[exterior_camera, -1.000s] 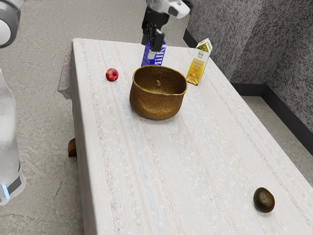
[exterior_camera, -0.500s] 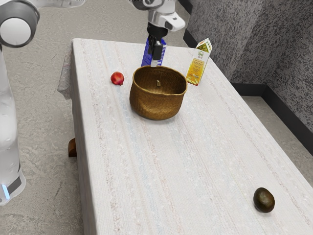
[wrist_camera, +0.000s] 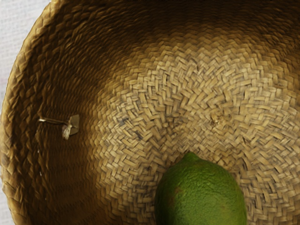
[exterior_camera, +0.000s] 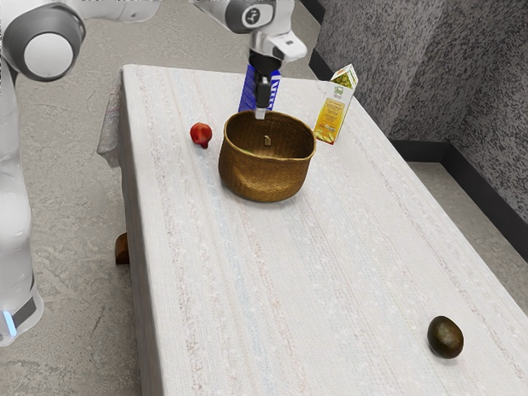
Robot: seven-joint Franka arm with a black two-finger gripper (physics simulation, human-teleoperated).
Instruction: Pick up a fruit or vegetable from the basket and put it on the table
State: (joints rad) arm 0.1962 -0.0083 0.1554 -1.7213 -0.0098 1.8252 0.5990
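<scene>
Presently, left to right in the exterior view: red fruit (exterior_camera: pixel 200 134) left of the jaws; blue carton (exterior_camera: pixel 247 92) behind them; gripper (exterior_camera: pixel 261 115) above the basket (exterior_camera: pixel 266 177), jaws parted or closed, I cannot tell; green lime (wrist_camera: pixel 201 197) inside, below them; yellow-white carton (exterior_camera: pixel 332 115) to their right; dark avocado (exterior_camera: pixel 445 337) farthest right, well apart from them.

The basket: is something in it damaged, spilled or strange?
Nothing looks spilled or broken. Only a small pale scrap stands out on the inner wall of the basket, unlike the weave around it.
</scene>
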